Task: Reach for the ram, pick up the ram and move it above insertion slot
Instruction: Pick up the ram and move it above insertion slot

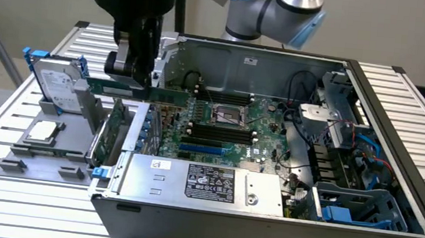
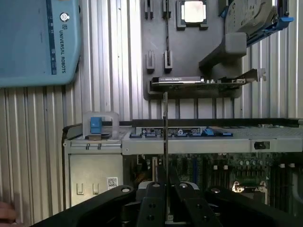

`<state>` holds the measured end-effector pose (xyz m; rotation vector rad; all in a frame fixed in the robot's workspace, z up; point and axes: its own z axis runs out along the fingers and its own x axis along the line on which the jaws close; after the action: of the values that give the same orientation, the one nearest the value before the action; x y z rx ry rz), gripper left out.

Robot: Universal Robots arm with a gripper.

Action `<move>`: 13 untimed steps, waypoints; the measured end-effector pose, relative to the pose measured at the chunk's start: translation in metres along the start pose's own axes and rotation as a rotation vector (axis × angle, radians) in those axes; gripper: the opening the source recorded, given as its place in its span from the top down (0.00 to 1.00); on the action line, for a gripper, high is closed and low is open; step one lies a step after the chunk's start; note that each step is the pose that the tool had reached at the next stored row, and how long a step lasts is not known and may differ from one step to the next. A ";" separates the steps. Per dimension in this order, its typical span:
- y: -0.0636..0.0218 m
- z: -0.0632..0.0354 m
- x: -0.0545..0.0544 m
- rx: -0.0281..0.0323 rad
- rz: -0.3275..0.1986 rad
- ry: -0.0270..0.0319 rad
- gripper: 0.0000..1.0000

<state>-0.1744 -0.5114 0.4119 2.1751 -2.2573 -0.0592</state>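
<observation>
My gripper (image 1: 138,81) is shut on the ram (image 1: 169,96), a long thin green stick held level in the air. It hangs over the open computer case's wall on the exterior view's left. The black insertion slots (image 1: 215,132) lie on the motherboard, lower and toward the exterior view's right of the ram. In the wrist view the ram (image 2: 165,137) appears edge-on as a thin line rising from between the black fingers (image 2: 152,201), with the case edge beneath it.
A grey fixture (image 1: 77,141) beside the case holds a taller green expansion card (image 1: 108,133), a hard drive (image 1: 54,83) and a processor (image 1: 42,131). The case (image 1: 265,223) holds a power supply, a blue expansion slot (image 1: 202,149), cables and a drive cage.
</observation>
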 end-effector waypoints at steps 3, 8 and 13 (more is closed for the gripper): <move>-0.0135 -0.0003 -0.002 0.0001 0.000 -0.0001 0.86; -0.0308 -0.0007 -0.009 0.0001 0.000 0.0000 0.86; -0.0422 -0.0003 -0.023 0.0001 0.000 0.0000 0.86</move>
<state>-0.1314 -0.4904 0.4114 2.1751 -2.2574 -0.0592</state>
